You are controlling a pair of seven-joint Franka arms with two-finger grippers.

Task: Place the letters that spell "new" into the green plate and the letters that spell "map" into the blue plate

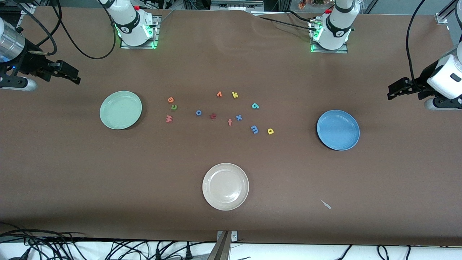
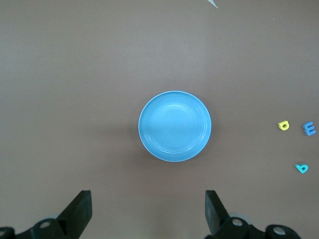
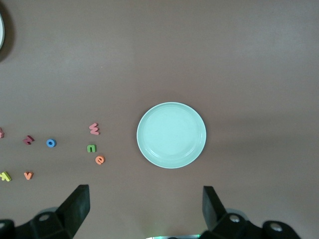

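Note:
The green plate (image 1: 121, 109) (image 3: 171, 135) lies toward the right arm's end, bare. Beside it are the orange e (image 1: 171, 99) (image 3: 99, 160), green n (image 1: 174, 107) (image 3: 91, 148) and coral w (image 1: 169, 118) (image 3: 94, 129). The blue plate (image 1: 338, 130) (image 2: 174, 126) lies toward the left arm's end, bare too. The teal p (image 1: 255, 105) (image 2: 301, 168), blue m (image 1: 255, 129) (image 2: 310, 129) and yellow a (image 1: 270, 131) (image 2: 283, 125) sit beside it. My right gripper (image 1: 75, 78) (image 3: 147, 206) hangs open over the table's end by the green plate. My left gripper (image 1: 391, 92) (image 2: 148, 209) hangs open by the blue plate. Neither holds anything.
Other letters lie mid-table: blue o (image 1: 198, 112), dark red t (image 1: 213, 116), coral f (image 1: 230, 122), blue x (image 1: 238, 117), orange v (image 1: 219, 94), yellow k (image 1: 235, 95). A cream-white plate (image 1: 225, 186) sits nearer the front camera. A small paper scrap (image 1: 326, 204) lies near the table's front edge.

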